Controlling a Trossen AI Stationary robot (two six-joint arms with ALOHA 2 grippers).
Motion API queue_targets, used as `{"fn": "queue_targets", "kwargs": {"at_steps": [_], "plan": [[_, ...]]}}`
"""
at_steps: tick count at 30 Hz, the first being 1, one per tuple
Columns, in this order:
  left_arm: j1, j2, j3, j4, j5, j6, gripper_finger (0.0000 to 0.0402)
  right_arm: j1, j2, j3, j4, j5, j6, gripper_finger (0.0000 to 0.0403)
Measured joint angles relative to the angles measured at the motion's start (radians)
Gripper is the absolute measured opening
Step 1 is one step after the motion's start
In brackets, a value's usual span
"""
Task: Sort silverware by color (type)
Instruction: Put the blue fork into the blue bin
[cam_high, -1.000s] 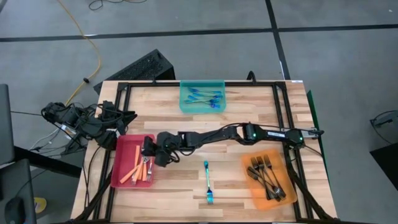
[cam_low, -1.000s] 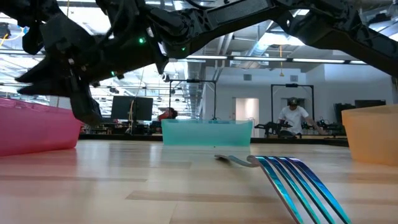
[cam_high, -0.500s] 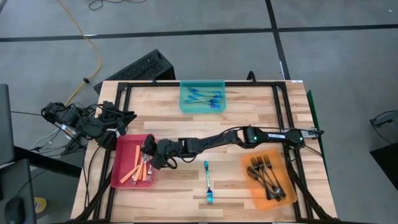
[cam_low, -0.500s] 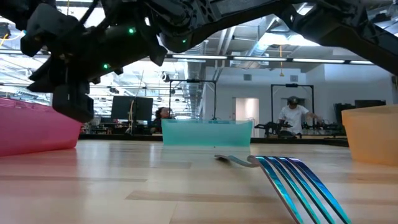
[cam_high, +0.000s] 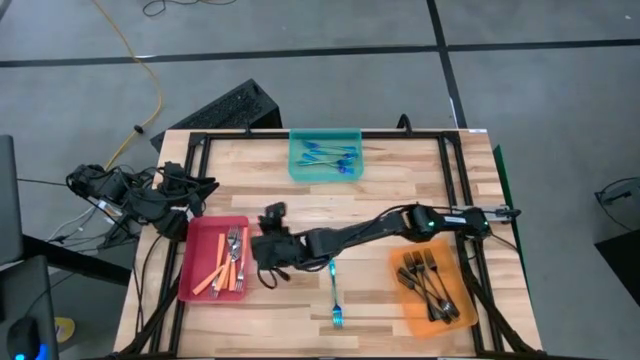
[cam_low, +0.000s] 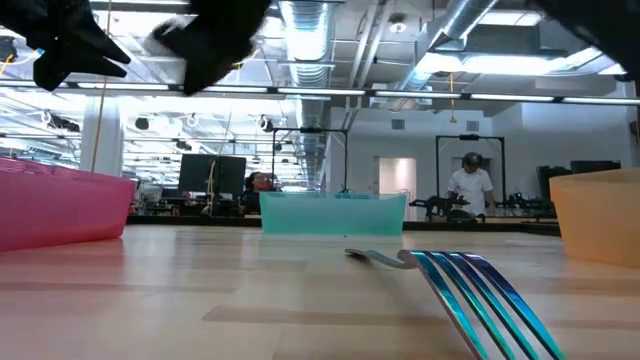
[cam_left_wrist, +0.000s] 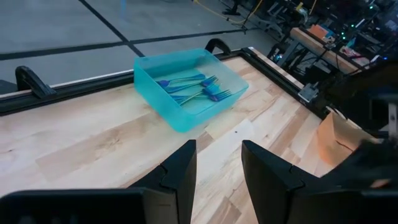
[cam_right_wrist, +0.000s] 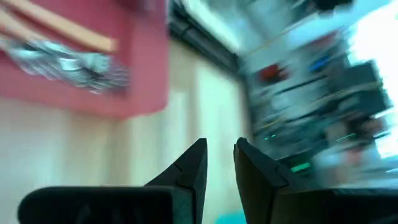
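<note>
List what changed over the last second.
The right gripper pulled back from over the red tray toward the table's middle, nothing between its fingers. The orange-handled forks in the tray, the blue fork on the table and the other trays stayed put.

The right hand (cam_high: 266, 262), which a second ago hung over the inner edge of the red tray (cam_high: 196, 262) above the orange-handled forks (cam_high: 226, 268), has pulled away from the tray and now sits over bare desk (cam_high: 400, 172) just beside it, near the lone teal fork (cam_high: 335, 295). Its arm has swung with it, so the elbow lies lower and closer to the orange tray (cam_high: 402, 300) than before. In the low view the arm has lifted almost out of the picture, leaving only dark shapes along the upper edge.
</note>
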Motion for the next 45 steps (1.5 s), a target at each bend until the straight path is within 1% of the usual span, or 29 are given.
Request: {"fn": "queue_targets", "kwargs": {"at_steps": [2,4,6,8,11,13,16,17,18,20,23,25,29,32,35,38,41,45], "plan": [[0.000,0.000,0.000,0.000,0.000,-0.002,0.0112,0.007,-0.067,0.000,-0.201,-0.104,0.194,0.0102],[0.000,0.000,0.000,0.000,0.001,-0.002,0.0112,0.008,-0.128,0.003,-0.369,-0.232,0.333,0.0102],[0.000,0.000,0.000,0.000,0.004,-0.007,0.0112,0.010,-0.164,0.002,-0.519,-0.327,0.402,0.0102],[0.000,0.000,0.000,0.000,0.005,-0.010,0.0112,0.017,-0.186,0.001,-0.631,-0.395,0.422,0.0102],[0.000,0.000,0.000,0.000,0.005,-0.014,0.0112,0.047,-0.192,-0.001,-0.730,-0.413,0.431,0.0102],[0.000,0.000,0.000,0.000,0.008,-0.029,0.0112,0.087,-0.193,-0.001,-0.787,-0.415,0.439,0.0102],[0.000,0.000,0.000,-0.001,0.028,-0.031,0.0112,0.168,-0.193,-0.001,-0.909,-0.418,0.383,0.0102],[0.000,0.000,0.000,-0.004,0.034,-0.030,0.0112,0.197,-0.193,-0.004,-0.921,-0.418,0.352,0.0102],[0.000,0.000,0.000,-0.008,0.035,-0.032,0.0112,0.227,-0.191,-0.010,-0.912,-0.420,0.315,0.0102],[0.000,0.000,0.000,-0.009,0.035,-0.036,0.0112,0.283,-0.195,-0.039,-0.875,-0.457,0.234,0.0102],[0.000,0.000,0.000,-0.009,0.035,-0.035,0.0112,0.352,-0.223,-0.102,-0.808,-0.571,0.127,0.0102],[0.000,0.000,0.000,-0.009,0.034,-0.035,0.0112,0.380,-0.264,-0.162,-0.758,-0.614,0.095,0.0102],[0.000,0.000,0.000,-0.011,0.026,-0.030,0.0112,0.383,-0.317,-0.309,-0.564,-0.674,0.032,0.0102],[0.000,0.000,0.000,-0.011,0.026,-0.035,0.0112,0.363,-0.351,-0.414,-0.392,-0.759,-0.037,0.0102],[0.000,0.000,0.000,-0.011,0.025,-0.035,0.0112,0.336,-0.374,-0.480,-0.247,-0.835,-0.110,0.0102],[0.000,0.000,0.000,-0.011,0.017,-0.035,0.0112,0.311,-0.362,-0.519,-0.217,-0.839,-0.191,0.0102],[0.000,0.000,0.000,-0.011,0.009,-0.035,0.0112,0.278,-0.343,-0.549,-0.189,-0.833,-0.315,0.0102],[0.000,0.000,0.000,-0.011,0.001,-0.036,0.0112,0.236,-0.311,-0.560,-0.156,-0.787,-0.418,0.0102]]}}
